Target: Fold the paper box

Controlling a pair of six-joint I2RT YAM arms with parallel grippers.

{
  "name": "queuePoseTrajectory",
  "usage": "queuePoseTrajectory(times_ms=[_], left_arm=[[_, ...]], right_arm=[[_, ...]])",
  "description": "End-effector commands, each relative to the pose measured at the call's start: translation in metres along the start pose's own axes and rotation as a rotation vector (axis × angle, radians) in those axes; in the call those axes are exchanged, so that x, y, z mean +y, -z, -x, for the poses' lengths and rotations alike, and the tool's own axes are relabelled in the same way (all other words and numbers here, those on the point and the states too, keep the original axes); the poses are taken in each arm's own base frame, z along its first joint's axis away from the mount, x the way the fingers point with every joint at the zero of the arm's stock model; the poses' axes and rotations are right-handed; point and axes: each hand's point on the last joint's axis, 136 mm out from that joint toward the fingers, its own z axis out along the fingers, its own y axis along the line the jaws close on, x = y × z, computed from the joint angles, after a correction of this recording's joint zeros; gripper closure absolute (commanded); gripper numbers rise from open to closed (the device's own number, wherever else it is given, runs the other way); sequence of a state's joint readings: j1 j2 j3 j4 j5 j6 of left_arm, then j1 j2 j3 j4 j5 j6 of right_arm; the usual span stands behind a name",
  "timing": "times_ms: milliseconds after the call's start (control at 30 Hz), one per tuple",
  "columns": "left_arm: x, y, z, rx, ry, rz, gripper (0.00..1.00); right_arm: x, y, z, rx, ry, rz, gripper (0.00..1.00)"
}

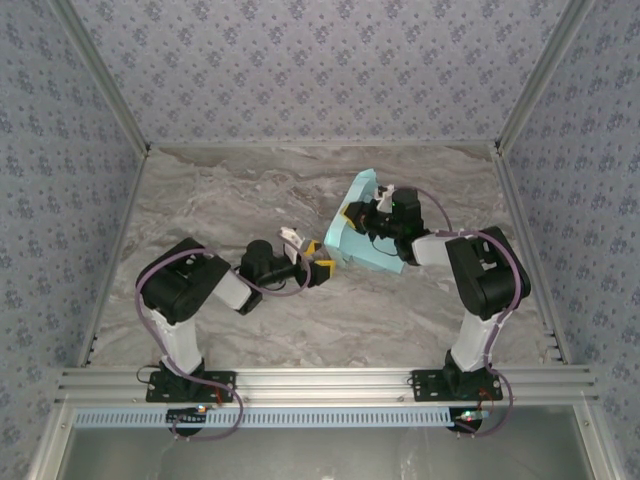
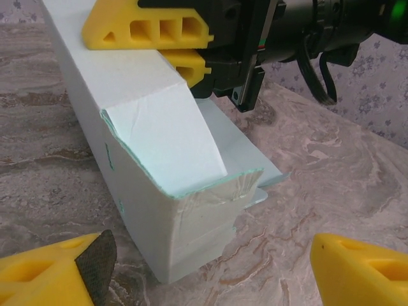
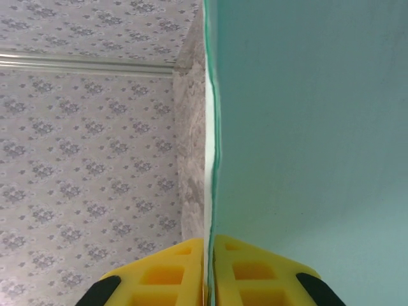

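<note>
While the right hand (image 1: 352,214) is clamped shut on one thin wall of the paper box (image 1: 368,238), the left hand (image 1: 310,254) stands with its jaws wide apart and nothing between them. The box sits right of centre on the desk (image 1: 240,190), partly formed, with its lower edge apparently resting on the marble surface.

From the left wrist camera the box (image 2: 150,108) runs lengthwise away from the left hand (image 2: 210,280), its long axis leading up and to the left, toward the right hand (image 2: 173,51) pinching the far upper edge. The near end faces the open fingers (image 2: 60,271) directly. A curled flap (image 2: 172,137) arches over that end, not yet pressed flat, and the end panel (image 2: 197,220) below it looks only loosely tucked.

The right wrist camera shows the card (image 3: 306,127) edge-on, caught between the two yellow pads (image 3: 159,277) of the right hand (image 3: 209,274) – a firm hold, by the look of it.

The coming move probably belongs to the left hand, which is the nearer free one. The box's unfinished end lies just ahead of it and slightly to its left – so a short advance along the box's axis should bring the fingers onto the flap. Pushing off that axis would risk swinging the box about the right hand's grip.
</note>
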State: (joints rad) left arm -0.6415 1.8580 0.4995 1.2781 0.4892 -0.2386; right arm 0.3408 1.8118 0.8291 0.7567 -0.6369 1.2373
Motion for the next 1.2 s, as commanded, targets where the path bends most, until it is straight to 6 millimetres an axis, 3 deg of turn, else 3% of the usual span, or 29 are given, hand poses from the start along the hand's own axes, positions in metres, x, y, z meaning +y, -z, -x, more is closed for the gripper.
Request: queuePoseTrajectory(times_ms=[0,100,300,567,767,1000,1100,1167], left_arm=[[0.001,0.001,0.006,-0.006,-0.077,0.023,0.19],[0.0,-0.004,0.017,-0.028,-0.114,-0.003,0.23],[-0.003,-0.019,0.03,-0.025,-0.133,-0.023,0.44],[-0.007,-0.032,0.02,-0.003,-0.15,0.008,0.67],[-0.015,-0.037,0.013,0.014,-0.175,0.04,0.74],[-0.024,-0.04,0.007,0.016,-0.204,0.099,0.64],[-0.017,-0.025,0.024,-0.049,-0.169,0.146,0.36],[-0.017,-0.015,0.033,-0.061,-0.158,0.152,0.31]], right_arm=[[0.027,0.005,0.005,-0.02,-0.007,0.078,0.87],[0.018,0.005,0.004,-0.011,0.008,0.051,0.87],[-0.007,0.005,0.002,-0.021,0.024,0.0,0.87],[-0.023,0.003,-0.002,-0.046,0.021,-0.018,0.88],[-0.023,0.006,-0.004,-0.077,0.044,0.001,0.88],[-0.012,0.008,-0.003,-0.098,0.041,0.05,0.88],[0.001,0.01,-0.001,-0.121,0.012,0.078,0.88],[0.004,0.012,0.0,-0.17,-0.019,0.062,0.89]])
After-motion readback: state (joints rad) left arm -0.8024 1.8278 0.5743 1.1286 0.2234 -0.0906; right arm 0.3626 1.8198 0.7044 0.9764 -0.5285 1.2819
